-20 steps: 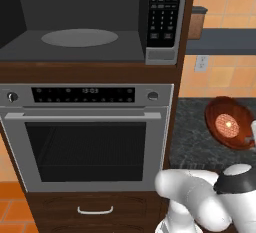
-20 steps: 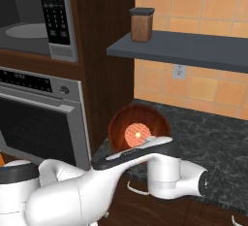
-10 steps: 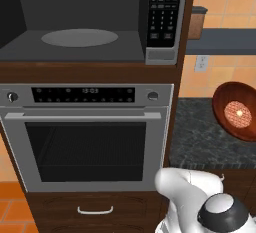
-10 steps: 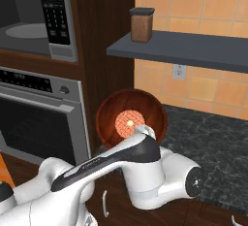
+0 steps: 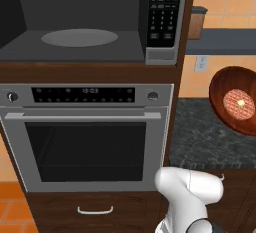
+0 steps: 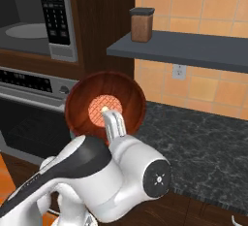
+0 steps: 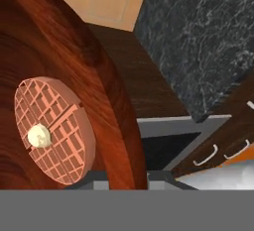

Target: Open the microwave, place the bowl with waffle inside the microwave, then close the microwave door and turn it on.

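The bowl (image 6: 105, 106) with waffle (image 6: 104, 110), clenched in the jaws, has been raised toward the open microwave (image 5: 90, 22) at ten o'clock.

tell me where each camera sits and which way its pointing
Left base view: behind the arm to its left, facing the open microwave above the oven; white arm base at lower right.
Right base view: behind to its right, facing the shelf and counter; the arm fills the foreground.
Hand view: on the hand, looking along the gripper shut on the bowl.
All three share the tilted bowl holding the waffle.
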### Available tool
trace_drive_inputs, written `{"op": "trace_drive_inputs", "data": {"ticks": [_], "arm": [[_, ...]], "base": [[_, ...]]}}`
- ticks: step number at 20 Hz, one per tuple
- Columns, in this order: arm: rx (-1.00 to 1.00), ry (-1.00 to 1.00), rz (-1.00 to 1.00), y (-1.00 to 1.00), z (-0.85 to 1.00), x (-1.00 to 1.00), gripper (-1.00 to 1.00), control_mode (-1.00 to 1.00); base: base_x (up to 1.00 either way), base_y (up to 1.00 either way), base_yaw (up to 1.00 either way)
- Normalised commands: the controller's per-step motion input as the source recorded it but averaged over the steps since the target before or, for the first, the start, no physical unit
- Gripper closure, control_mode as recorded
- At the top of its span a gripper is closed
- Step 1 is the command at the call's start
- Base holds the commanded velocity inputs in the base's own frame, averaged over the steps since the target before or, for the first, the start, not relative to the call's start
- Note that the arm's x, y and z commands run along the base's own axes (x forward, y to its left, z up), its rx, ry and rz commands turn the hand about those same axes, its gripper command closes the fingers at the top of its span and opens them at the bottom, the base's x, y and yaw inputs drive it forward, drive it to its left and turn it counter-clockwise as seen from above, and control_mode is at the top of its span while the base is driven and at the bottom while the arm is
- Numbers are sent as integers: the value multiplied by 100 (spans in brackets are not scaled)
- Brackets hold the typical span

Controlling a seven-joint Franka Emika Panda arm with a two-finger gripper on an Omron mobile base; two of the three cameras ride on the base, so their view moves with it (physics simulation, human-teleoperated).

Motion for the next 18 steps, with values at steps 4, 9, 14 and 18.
{"op": "trace_drive_inputs", "data": {"ticks": [4,9,14,18], "arm": [[0,-5,-1,82,64,-58,100,-100],[0,-7,0,83,60,-75,100,-100],[-3,1,0,96,68,-27,100,-100],[-3,10,0,100,64,0,100,-100]], "base": [[0,0,0],[0,0,0],[0,0,0],[0,0,0]]}}
